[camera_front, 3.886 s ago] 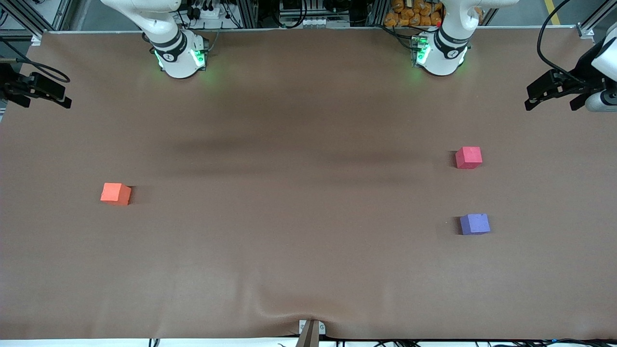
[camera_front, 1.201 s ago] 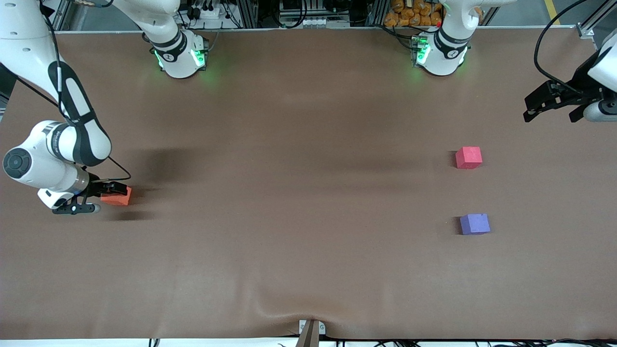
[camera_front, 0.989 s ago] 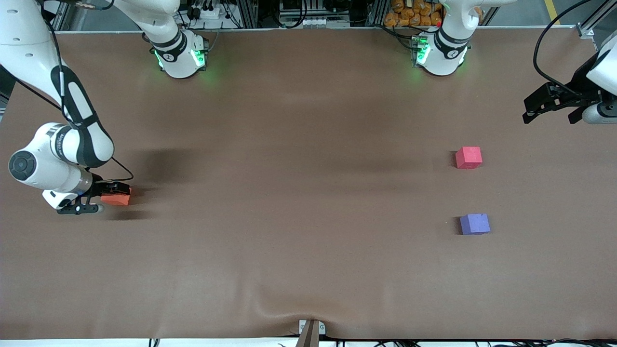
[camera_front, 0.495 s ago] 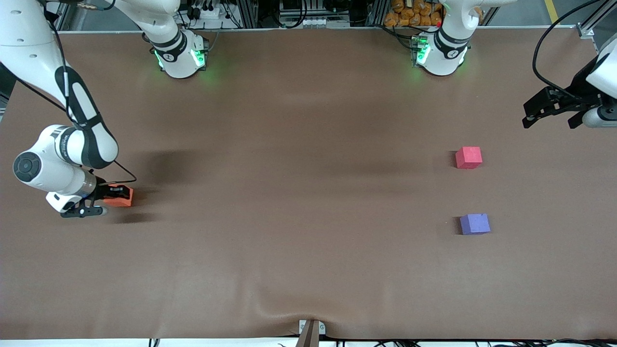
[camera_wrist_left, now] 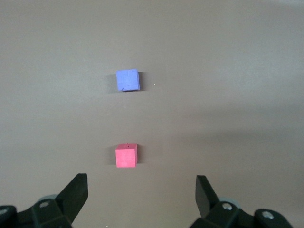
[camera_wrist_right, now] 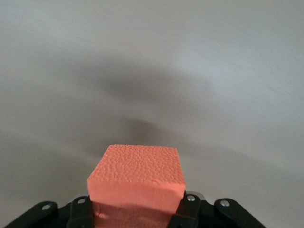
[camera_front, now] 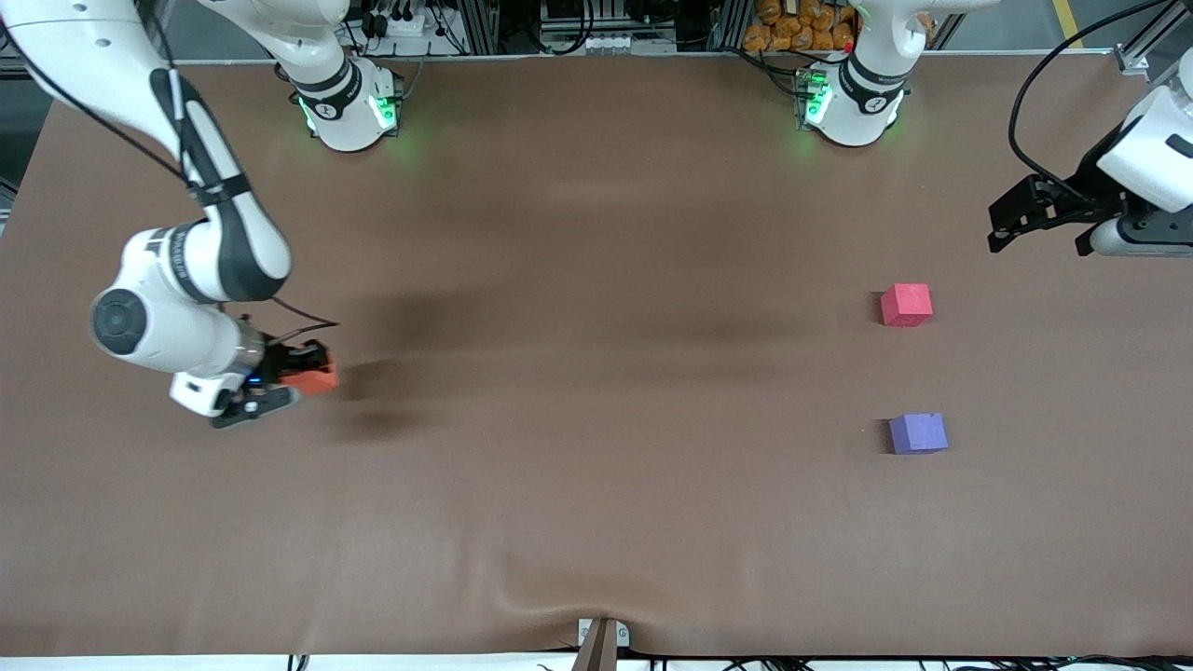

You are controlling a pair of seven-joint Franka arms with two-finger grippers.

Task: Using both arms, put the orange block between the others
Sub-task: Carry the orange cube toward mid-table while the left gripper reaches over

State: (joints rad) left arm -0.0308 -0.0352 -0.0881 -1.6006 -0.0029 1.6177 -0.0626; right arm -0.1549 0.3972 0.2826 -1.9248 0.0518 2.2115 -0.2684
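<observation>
My right gripper (camera_front: 300, 371) is shut on the orange block (camera_front: 314, 375), holding it above the brown table toward the right arm's end. In the right wrist view the orange block (camera_wrist_right: 137, 181) sits clamped between the two black fingers (camera_wrist_right: 80, 213). The pinkish-red cube (camera_front: 906, 305) and the purple cube (camera_front: 918, 433) rest on the table toward the left arm's end, the purple one nearer the front camera, with a gap between them. My left gripper (camera_front: 1039, 216) hangs open in the air by that end of the table. Its wrist view shows the red cube (camera_wrist_left: 126, 156) and the purple cube (camera_wrist_left: 128, 80) ahead of the open left gripper (camera_wrist_left: 141, 192).
The brown table cover (camera_front: 596, 447) has a wrinkle near the front edge at its middle, by a small bracket (camera_front: 601, 638). The two arm bases (camera_front: 349, 107) stand along the edge farthest from the front camera. A black cable (camera_front: 1035, 84) loops above the left gripper.
My right gripper closed on the orange block, lifted it and carried it toward the table's middle. The left gripper shifted slightly toward the table's middle, still open.
</observation>
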